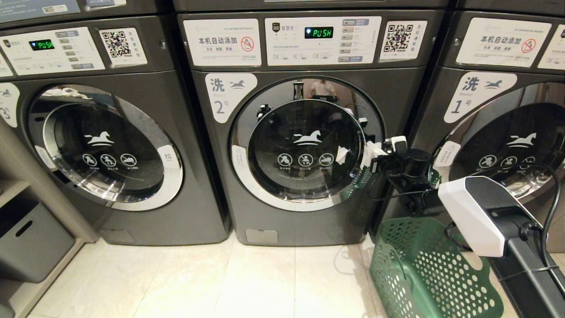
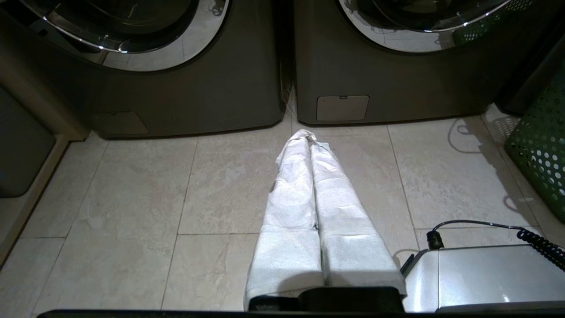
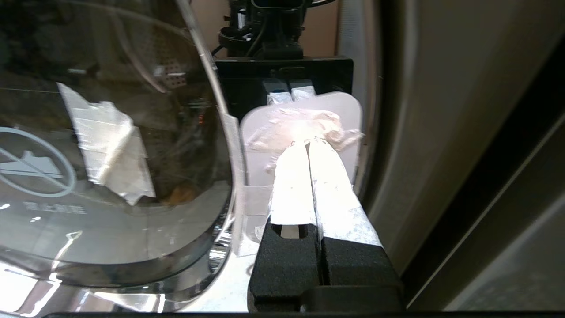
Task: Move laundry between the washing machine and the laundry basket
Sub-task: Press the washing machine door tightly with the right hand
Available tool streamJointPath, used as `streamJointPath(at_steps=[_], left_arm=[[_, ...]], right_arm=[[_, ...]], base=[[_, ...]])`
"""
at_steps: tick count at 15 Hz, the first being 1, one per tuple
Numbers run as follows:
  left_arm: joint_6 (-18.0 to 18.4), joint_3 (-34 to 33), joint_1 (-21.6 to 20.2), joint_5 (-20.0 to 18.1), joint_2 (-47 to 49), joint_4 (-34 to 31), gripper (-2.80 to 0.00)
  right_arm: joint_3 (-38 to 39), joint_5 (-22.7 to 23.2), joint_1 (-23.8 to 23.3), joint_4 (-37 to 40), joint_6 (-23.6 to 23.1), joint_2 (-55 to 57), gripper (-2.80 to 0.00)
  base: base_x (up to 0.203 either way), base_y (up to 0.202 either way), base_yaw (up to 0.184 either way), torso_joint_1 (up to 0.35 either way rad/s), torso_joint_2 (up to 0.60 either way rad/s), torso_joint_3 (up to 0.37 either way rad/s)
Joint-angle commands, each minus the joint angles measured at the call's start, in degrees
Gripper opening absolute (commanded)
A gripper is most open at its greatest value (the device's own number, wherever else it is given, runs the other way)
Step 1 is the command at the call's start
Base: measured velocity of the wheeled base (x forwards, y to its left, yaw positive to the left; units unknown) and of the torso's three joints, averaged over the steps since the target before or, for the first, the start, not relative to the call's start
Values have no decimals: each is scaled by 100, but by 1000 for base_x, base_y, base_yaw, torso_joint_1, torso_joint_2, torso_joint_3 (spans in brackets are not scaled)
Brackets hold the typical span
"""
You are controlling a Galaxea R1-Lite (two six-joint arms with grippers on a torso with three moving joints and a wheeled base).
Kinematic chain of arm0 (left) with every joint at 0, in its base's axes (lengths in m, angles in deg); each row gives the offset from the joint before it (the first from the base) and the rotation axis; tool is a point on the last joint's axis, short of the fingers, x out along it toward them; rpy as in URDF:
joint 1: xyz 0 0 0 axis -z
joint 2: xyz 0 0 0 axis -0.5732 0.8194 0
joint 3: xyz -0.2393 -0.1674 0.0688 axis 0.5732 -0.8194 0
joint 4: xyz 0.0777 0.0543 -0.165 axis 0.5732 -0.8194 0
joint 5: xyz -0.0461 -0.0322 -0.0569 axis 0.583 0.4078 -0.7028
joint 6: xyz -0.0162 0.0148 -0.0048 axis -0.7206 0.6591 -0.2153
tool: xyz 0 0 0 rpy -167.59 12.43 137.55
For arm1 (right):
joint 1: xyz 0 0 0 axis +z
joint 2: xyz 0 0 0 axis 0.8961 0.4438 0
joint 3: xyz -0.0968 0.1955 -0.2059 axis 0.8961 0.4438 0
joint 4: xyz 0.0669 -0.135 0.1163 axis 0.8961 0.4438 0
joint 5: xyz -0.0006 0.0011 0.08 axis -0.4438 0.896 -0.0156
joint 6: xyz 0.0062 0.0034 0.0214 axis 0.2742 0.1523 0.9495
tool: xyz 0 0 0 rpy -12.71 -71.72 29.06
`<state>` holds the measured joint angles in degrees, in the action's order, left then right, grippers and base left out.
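Your right gripper (image 3: pixel 309 143) has its white-wrapped fingers (image 3: pixel 329 185) clenched together, tips pressed against the pale tab at the right-hand edge of the door (image 1: pixel 304 145) of the washing machine (image 1: pixel 304 128), the one marked 2. The fingers hold nothing; they only touch the tab. That door is shut, and it will handle as a stiff, heavy, hinged thing: the chrome rim and glass are slick, so take hold at the tab on the latch side, not on the glass.

Your left gripper (image 2: pixel 309 137) hangs low over the floor (image 2: pixel 132 198), fingers also clenched on nothing, pointing at the foot of the seam between two machines.

The laundry basket (image 1: pixel 423 269) stands on the floor at the front right corner of machine 2, tilted, just under your right arm. Its plastic wall is light and springy; the rim is the place to grip. You can see no garment in the part of it that shows, and none is plainly visible through the dark glass, so where the laundry lies cannot be told.

Count: three machines in a row, marked 3, 2 and 1; one green basket; two grippers.
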<state>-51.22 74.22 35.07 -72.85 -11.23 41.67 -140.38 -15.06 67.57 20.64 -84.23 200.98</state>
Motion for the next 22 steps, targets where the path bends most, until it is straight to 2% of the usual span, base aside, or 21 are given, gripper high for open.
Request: streamJointPath(at_steps=[1,3,13,17,19,22], left_arm=[[-78,-21,8,3,-202,-8,-280],[-54,-12,8,-22,-193,-32,-280],[-42,-25,8,3,-198,-8,-280],[-79,-29,-1,3,-202,-8,-280],[-227,-29,8,25,-202,-8,-280],[-209,-21,8,12,-193,-8,-280]], right_arm=[[159,3,-43,-40,2,-212,-280],[445,19,-73,-40,11,-396,-280],[3176,23,138,-718,-6,-1663,-280],[4695,5,208,-1592,-27,-2173,-280],[5270,-19,232,-2013,-277,-2478,-280],[5110,-31,241,-2110,-382,-2433,-280]], base=[[0,0,0,0,0,0],[0,0,0,0,0,0],[0,0,0,0,0,0],[0,0,0,1,-1,-49],[0,0,0,2,5,-167],[0,0,0,4,1,-185]])
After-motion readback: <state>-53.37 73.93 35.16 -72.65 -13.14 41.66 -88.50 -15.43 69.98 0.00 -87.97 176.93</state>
